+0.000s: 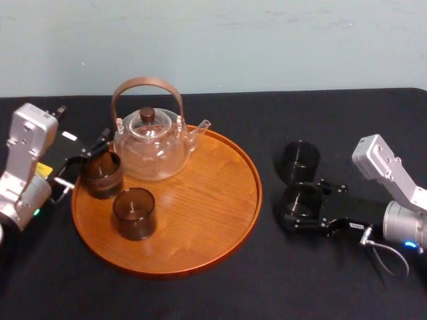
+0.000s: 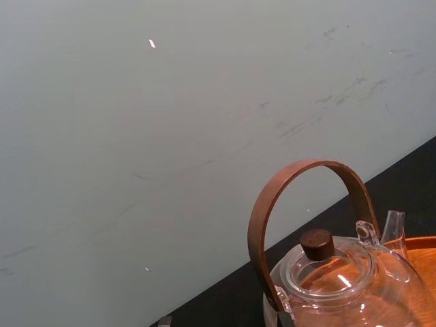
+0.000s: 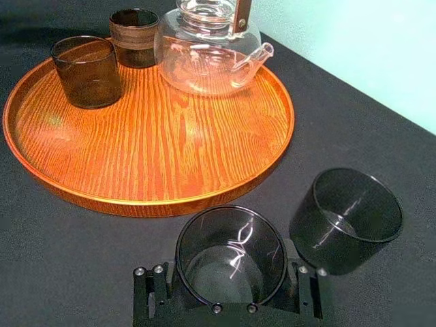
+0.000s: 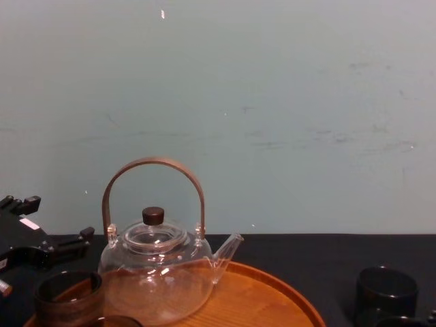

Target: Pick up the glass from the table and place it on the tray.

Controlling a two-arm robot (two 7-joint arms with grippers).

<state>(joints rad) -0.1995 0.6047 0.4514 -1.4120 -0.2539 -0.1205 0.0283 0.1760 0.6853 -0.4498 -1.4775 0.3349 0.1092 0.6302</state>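
Inventory, largest first.

1. Desk (image 1: pixel 333 280): covered in black cloth and carries everything.
2. Tray (image 1: pixel 200 220): round, wooden, with a low rim. It holds items 3 and 6.
3. Glass teapot (image 1: pixel 152 150): has a bentwood handle, stands at the tray's rear and looks empty.
4. Right end effector (image 1: pixel 305 205): low on the desk to the right of the tray, open around item 5. Left end effector (image 1: pixel 97 150): at the tray's left edge by the banded glass. It is fully open.
5. The glass (image 3: pixel 230 248): a smoky tumbler, upright on the desk and empty. I judge it light, rigid, slick-walled and breakable, so it is best taken across the mid-wall with modest squeeze. A spare glass (image 3: pixel 346 221) stands just beside it.
6. Banded glass (image 1: pixel 101 175) and plain glass (image 1: pixel 134 213): both on the tray, both empty.
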